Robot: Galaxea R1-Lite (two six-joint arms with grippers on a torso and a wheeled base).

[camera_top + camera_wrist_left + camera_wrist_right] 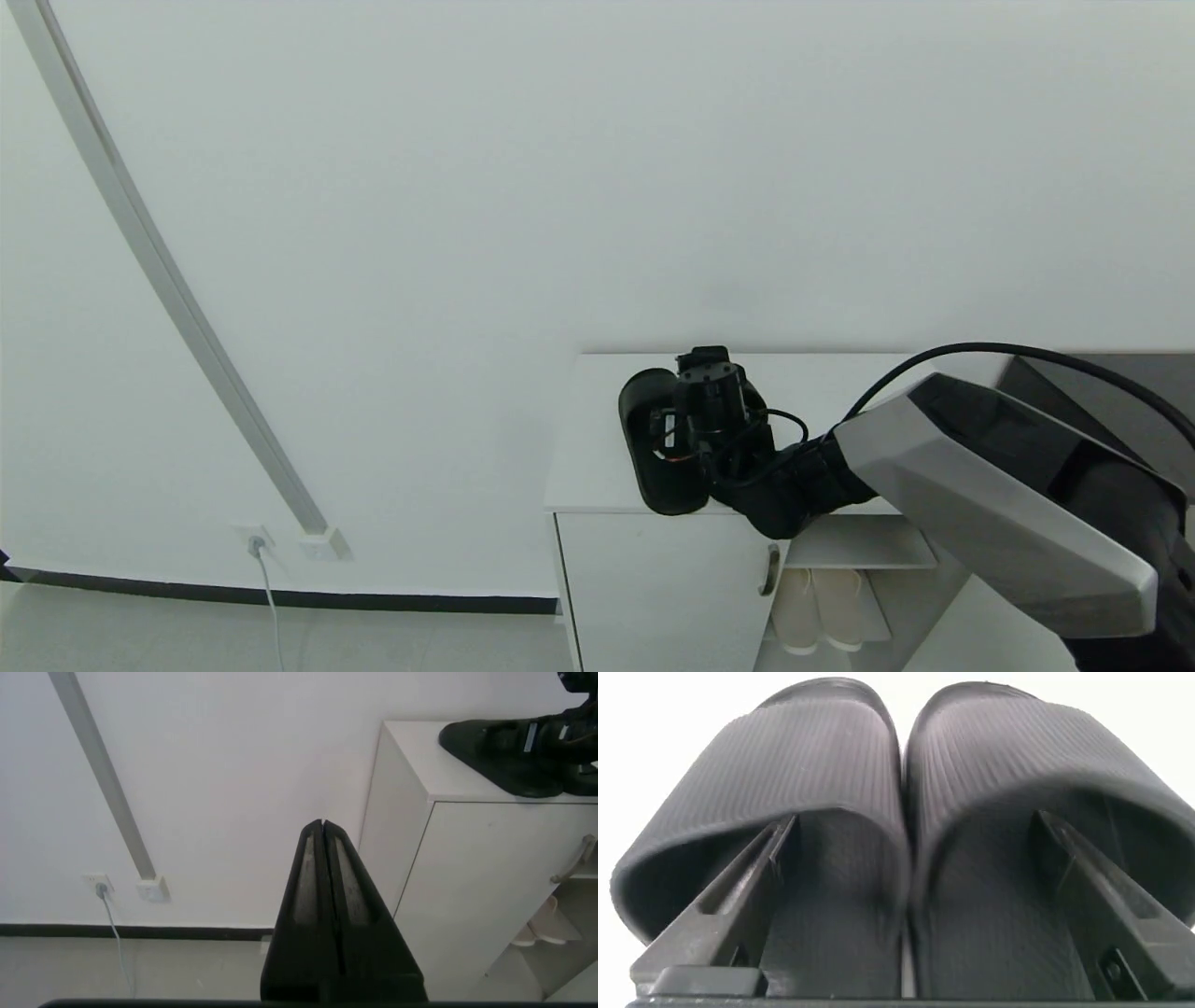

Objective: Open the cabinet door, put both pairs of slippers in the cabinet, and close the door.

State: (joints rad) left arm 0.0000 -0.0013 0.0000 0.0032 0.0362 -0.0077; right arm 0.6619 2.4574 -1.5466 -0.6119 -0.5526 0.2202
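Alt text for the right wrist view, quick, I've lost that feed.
A pair of black ribbed slippers lies side by side, close up. The right gripper is spread open, with one finger under each slipper's strap.

black slippers (672, 490) — side by side on cabinet (588, 448) top | white slippers (822, 611) — inside, on open shelf

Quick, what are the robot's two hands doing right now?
Left gripper: shut, empty.
Right gripper: open, one finger inside each black slipper.
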